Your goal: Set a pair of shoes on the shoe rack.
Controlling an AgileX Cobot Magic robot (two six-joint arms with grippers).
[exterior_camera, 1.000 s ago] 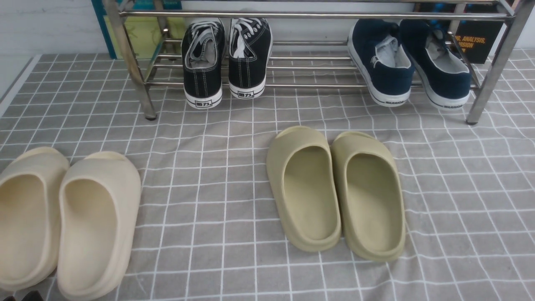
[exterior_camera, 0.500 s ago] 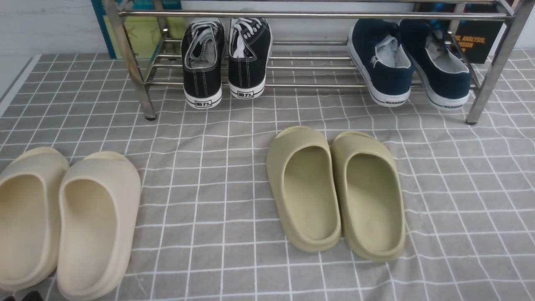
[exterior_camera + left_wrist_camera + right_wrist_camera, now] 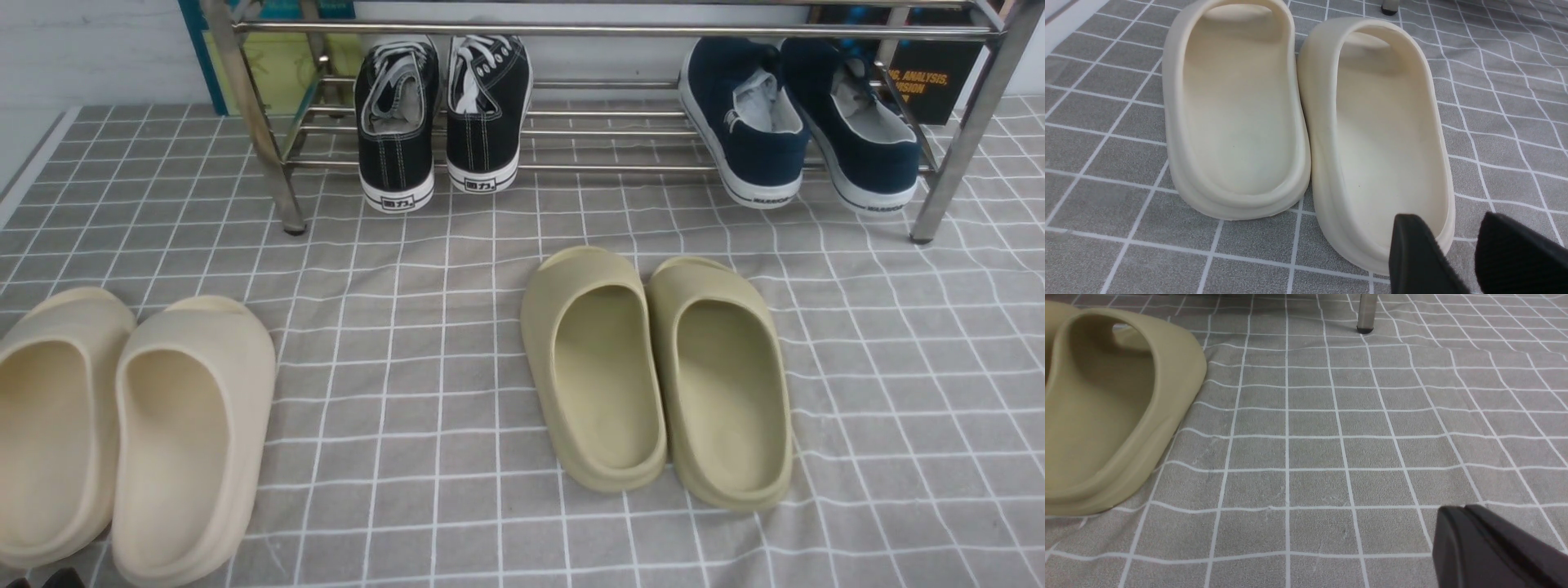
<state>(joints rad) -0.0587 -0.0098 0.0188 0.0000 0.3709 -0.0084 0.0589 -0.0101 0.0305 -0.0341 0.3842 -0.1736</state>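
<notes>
Two navy-blue slip-on shoes [image 3: 755, 122] [image 3: 857, 135] rest side by side on the lower bars of the silver shoe rack [image 3: 612, 31], at its right end, with their white heels facing me. My left gripper [image 3: 1453, 230] is open and empty. It hangs low over the cloth by the heel of a cream slide [image 3: 1384, 134], and one finger [image 3: 1412, 249] overlaps that heel rim in the left wrist view. My right gripper [image 3: 1466, 512] is shut on nothing, above bare cloth and far from the rack.
Black lace-up sneakers [image 3: 441, 114] sit on the rack's left half. Two olive slides [image 3: 653, 376] lie mid-cloth and two cream slides [image 3: 131, 433] at the near left. A rack leg [image 3: 1366, 314] stands ahead of the right gripper. A grey checked cloth [image 3: 408, 343] covers the surface.
</notes>
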